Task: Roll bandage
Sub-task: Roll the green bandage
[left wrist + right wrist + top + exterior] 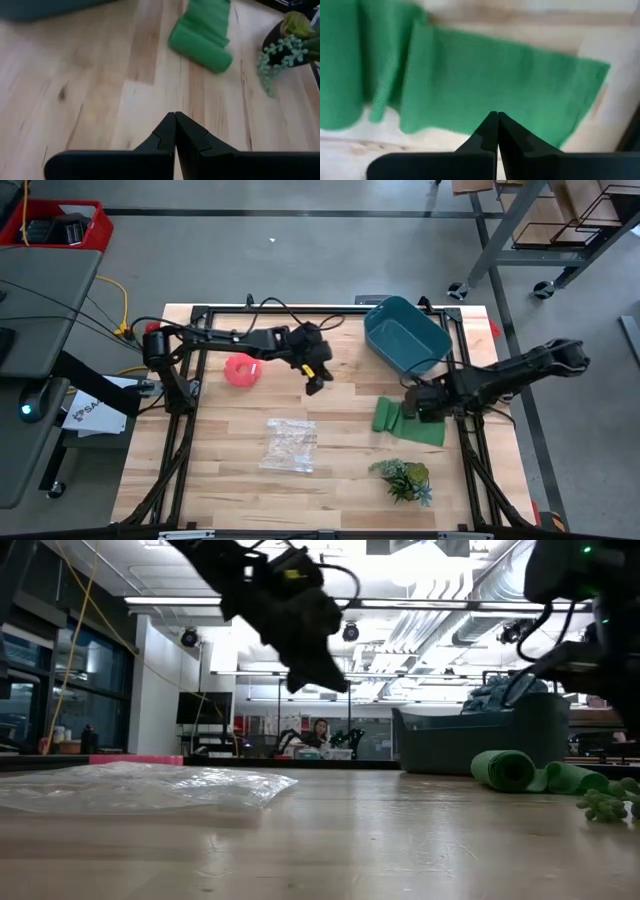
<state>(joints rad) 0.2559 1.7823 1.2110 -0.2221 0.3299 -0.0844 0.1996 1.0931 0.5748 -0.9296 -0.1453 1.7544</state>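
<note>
The green bandage [405,422] lies on the table's right half. Its left end is wound into a short roll [508,769], and the rest is a flat tail [510,85] spread on the wood. My right gripper [496,116] is shut and hangs just above that tail [413,408], fingers pointing steeply down. I see no touch. My left gripper [318,384] is shut and raised over the table's middle, slanting down toward the roll [200,42], well short of it.
A teal tub [405,335] stands at the far right, behind the bandage. A pink tape roll [240,370] lies under the left arm. A clear plastic bag [290,444] lies near the middle front, and a leafy plant sprig [403,478] at the near right.
</note>
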